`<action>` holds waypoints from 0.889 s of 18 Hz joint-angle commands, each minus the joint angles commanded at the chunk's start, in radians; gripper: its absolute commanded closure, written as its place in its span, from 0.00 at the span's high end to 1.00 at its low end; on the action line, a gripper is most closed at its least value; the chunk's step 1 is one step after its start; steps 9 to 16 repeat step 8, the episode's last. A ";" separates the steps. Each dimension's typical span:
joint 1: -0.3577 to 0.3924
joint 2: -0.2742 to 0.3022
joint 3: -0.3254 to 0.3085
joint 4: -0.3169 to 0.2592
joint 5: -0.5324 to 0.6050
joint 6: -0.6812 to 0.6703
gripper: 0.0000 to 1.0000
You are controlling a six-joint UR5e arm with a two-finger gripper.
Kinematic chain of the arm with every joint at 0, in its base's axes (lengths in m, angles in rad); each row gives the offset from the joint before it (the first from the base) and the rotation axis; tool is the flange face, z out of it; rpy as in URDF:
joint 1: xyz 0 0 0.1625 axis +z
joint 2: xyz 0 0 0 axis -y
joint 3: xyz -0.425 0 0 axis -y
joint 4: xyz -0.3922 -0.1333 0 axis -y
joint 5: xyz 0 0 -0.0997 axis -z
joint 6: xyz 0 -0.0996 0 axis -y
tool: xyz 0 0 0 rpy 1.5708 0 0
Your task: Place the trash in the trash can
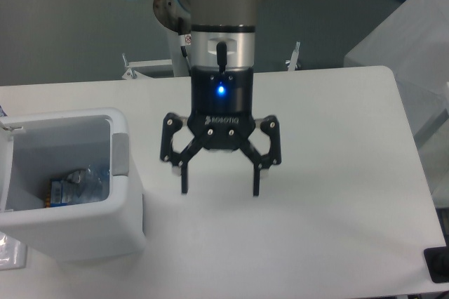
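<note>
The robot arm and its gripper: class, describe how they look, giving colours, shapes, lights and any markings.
The arm is a thick grey cylinder with light blue caps at its joints. Its wrist section turns silver-white, then black, with a small glowing blue light. The gripper is black, carries white lettering that seems to read ROBOTIQ, and has two angular linkage fingers with thin tips.
</note>
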 joint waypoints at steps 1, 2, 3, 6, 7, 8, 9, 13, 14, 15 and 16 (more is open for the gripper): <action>0.002 0.012 -0.009 -0.028 0.009 0.035 1.00; 0.005 0.025 -0.018 -0.049 0.026 0.078 1.00; 0.006 0.034 -0.023 -0.071 0.046 0.135 1.00; 0.005 0.039 -0.025 -0.100 0.081 0.249 1.00; 0.005 0.037 -0.025 -0.101 0.081 0.251 1.00; 0.006 0.037 -0.025 -0.100 0.081 0.252 1.00; 0.006 0.037 -0.025 -0.100 0.081 0.252 1.00; 0.006 0.037 -0.025 -0.100 0.081 0.252 1.00; 0.006 0.037 -0.025 -0.100 0.081 0.252 1.00; 0.006 0.037 -0.025 -0.100 0.081 0.252 1.00; 0.006 0.037 -0.025 -0.100 0.081 0.252 1.00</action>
